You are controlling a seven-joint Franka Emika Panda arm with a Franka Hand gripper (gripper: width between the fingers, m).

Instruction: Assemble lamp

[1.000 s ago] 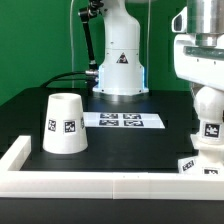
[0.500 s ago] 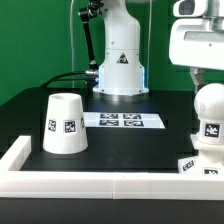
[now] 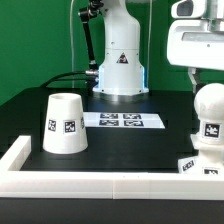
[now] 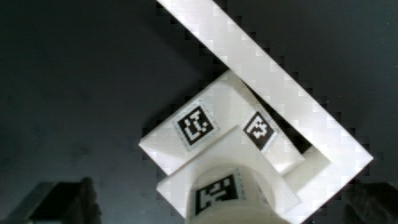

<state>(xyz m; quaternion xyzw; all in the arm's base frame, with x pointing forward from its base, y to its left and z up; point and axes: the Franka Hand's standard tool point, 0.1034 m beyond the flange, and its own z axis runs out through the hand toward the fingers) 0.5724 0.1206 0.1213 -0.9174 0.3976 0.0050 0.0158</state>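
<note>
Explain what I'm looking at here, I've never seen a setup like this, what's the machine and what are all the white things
A robot arm is putting a small lamp together from loose white plastic parts. One picture comes from a camera off the arm, the other from a camera on its wrist looking down.

In the outside view, the gripper's bulky white head hangs at the exterior view's right, above the round bulb, which sits on the square base. The gripper appears to hold nothing; its fingers are partly visible. The cup-shaped shade stands mouth down on the black table. The flat marker board only helps cameras locate things.

The wrist view shows the base beside the table's white rail.
</note>
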